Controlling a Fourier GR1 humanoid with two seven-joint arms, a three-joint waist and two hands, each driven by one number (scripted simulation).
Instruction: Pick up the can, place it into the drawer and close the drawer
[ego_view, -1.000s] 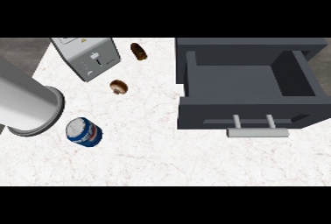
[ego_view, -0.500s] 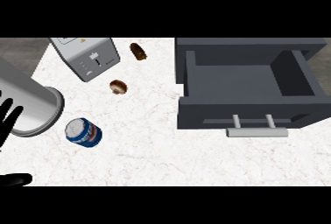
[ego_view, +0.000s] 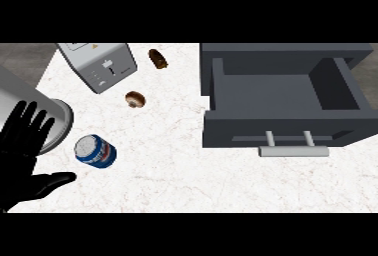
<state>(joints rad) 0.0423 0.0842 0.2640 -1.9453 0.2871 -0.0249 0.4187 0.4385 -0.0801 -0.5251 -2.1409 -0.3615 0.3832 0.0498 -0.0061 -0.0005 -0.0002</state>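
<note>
Okay, left hand (ego_view: 26, 157) is in at the lower-left edge, fingers spread straight, thumb out toward the right, holding nothing. Right hand isn't in view, so left is the only one near the job.

Can (ego_view: 96, 152) sits on the white marble counter (ego_view: 184, 185), just right of the palm and above the thumb, apart from both, no contact. It stands upright, seen at a slant from above, silver lid facing up-left, blue body trailing down-right, so the long axis runs roughly up-left to down-right.

Drawer (ego_view: 284, 97) is pulled open well off to the right, handle (ego_view: 293, 150) toward the near side.

My read: grasp not started; the hand needs a short move right, then close across the can's body.
</note>
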